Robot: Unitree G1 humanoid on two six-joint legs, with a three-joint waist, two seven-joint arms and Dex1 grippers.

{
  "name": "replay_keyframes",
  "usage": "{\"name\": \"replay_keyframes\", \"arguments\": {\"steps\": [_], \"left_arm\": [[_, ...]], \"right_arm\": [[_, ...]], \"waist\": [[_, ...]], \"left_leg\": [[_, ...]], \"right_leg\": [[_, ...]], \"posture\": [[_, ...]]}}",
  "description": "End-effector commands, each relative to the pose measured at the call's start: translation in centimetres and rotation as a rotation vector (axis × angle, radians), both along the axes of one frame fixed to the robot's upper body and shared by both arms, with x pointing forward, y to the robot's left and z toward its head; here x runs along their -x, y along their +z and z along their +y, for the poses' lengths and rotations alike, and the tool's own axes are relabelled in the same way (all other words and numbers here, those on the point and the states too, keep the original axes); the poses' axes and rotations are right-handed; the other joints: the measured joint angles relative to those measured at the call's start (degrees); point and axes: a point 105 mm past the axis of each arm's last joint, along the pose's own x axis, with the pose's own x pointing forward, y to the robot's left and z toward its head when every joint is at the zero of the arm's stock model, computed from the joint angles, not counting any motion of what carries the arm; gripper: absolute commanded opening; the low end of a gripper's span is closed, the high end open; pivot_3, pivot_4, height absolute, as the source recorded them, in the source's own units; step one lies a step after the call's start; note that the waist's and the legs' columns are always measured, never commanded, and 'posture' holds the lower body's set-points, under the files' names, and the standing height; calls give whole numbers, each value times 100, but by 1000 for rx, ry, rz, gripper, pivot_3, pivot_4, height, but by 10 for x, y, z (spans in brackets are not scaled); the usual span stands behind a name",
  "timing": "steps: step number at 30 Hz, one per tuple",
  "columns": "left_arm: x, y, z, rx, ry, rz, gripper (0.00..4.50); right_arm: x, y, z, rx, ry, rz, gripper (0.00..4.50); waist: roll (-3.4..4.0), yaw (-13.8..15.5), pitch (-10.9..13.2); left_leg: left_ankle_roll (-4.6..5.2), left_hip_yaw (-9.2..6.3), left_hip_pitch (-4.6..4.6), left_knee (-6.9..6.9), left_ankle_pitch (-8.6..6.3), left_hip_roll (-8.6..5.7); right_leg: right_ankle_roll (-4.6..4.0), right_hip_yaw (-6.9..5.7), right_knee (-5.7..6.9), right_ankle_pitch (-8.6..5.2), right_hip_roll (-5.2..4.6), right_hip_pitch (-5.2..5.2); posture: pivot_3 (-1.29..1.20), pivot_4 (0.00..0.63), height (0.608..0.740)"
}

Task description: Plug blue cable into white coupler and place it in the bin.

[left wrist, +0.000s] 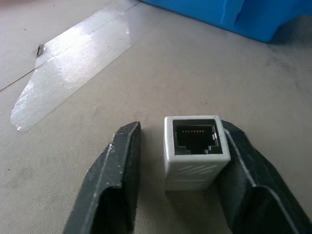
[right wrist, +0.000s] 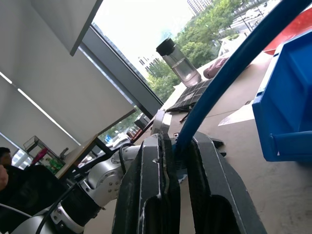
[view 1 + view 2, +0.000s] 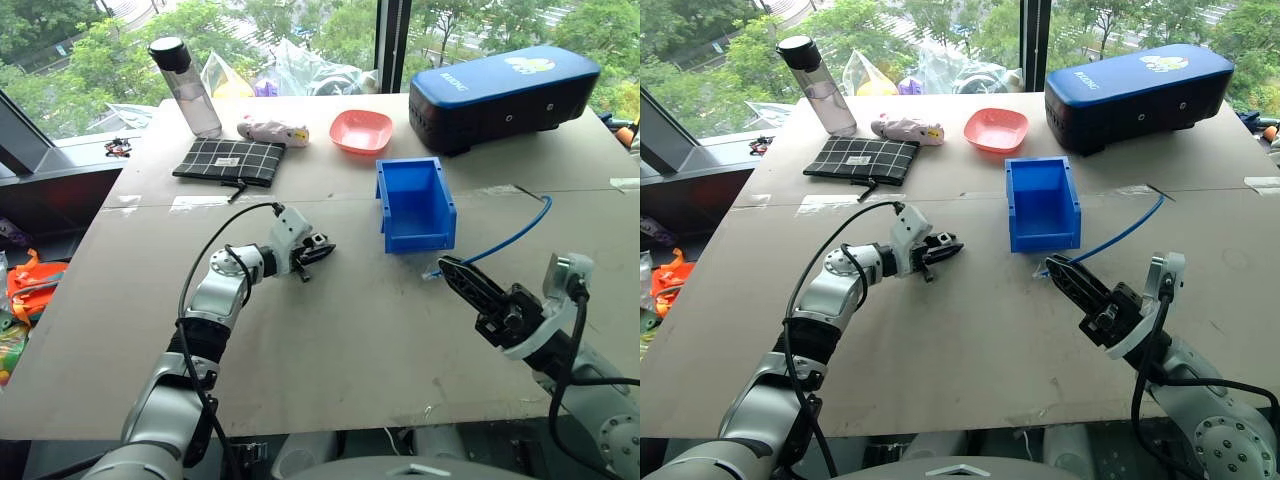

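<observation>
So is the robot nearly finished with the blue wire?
Not yet. Done: the right gripper is shut on the blue cable. In hand: the left gripper is around the white coupler, one finger touching, a gap at the other. Left: plugging them together and putting them in the bin, which has nothing in it.
</observation>
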Motion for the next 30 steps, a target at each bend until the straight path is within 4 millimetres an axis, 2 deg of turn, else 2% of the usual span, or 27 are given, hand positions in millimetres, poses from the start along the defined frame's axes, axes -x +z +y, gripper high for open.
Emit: {"name": "replay_keyframes", "arguments": {"steps": [1,7,14,17,20,30], "left_arm": [[12,21,-19,53,-158,-39,617],[49,30,-65,34,-497,-3,616],[68,6,-101,-94,-750,28,616],[66,-5,-105,-137,-769,46,616],[64,-9,-108,-139,-768,52,616],[67,-10,-106,-167,-783,60,616]], "right_arm": [[1,9,-1,64,-12,-78,0],[-10,11,8,273,34,-202,0],[-29,-6,25,480,200,-301,0],[-44,-17,26,542,232,-321,0],[-53,-26,29,578,284,-340,0],[-51,-41,46,643,444,-369,0]], "waist": [[0,-6,0],[0,-11,0],[-2,-15,0],[-3,-16,1],[-4,-18,1],[-4,-16,0]], "left_leg": [[0,0,0,0,0,0],[0,1,-1,3,0,-1],[0,22,-2,7,0,-4],[0,24,-2,7,1,-4],[0,24,-3,6,1,-4],[0,0,-4,9,1,-3]], "right_leg": [[0,0,0,0,0,0],[0,-1,1,0,0,0],[0,-5,0,0,1,3],[0,-5,0,0,1,3],[0,-5,0,0,1,2],[0,-4,0,0,0,1]], "posture": [[0,150,740],[0,150,740],[0,150,740],[0,150,740],[0,150,740],[0,150,740]]}}
